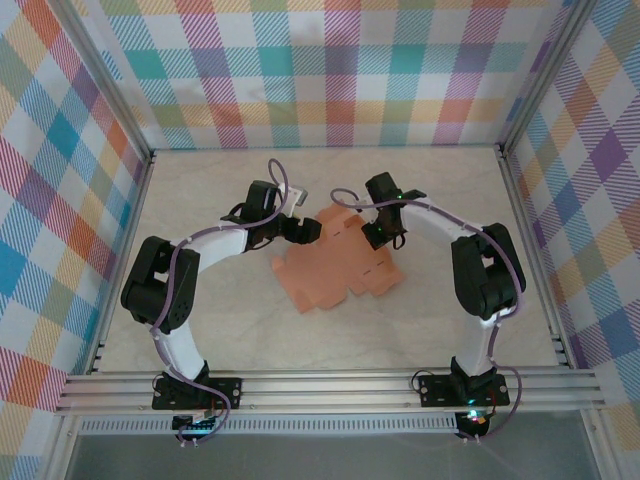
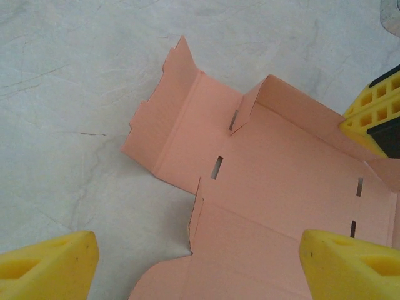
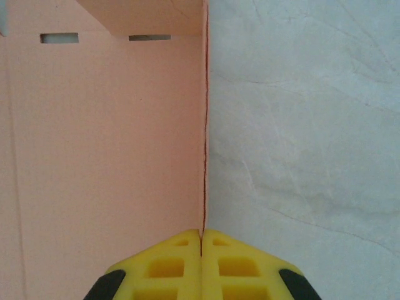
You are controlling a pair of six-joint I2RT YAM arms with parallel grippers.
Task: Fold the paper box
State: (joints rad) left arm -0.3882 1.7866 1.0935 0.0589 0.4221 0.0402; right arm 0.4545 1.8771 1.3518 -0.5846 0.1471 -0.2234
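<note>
Checked walls (image 1: 300, 70) ring the pale desk (image 1: 210, 300) where the paper box (image 1: 335, 265) lies mostly flat, left hand (image 2: 199, 269) released above it, right hand (image 3: 201, 247) clenched on its raised side flap (image 2: 306, 106), whose pinched edge the fingers (image 3: 169, 265) hide.

The paper box (image 2: 269, 206) is thin matt card; the table (image 2: 75, 94) looks smooth, faintly veined, dull-sheened

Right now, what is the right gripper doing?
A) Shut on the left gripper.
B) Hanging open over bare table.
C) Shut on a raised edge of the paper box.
C: in the right wrist view the right gripper is shut, pinching the thin upright edge of the paper box.
</note>
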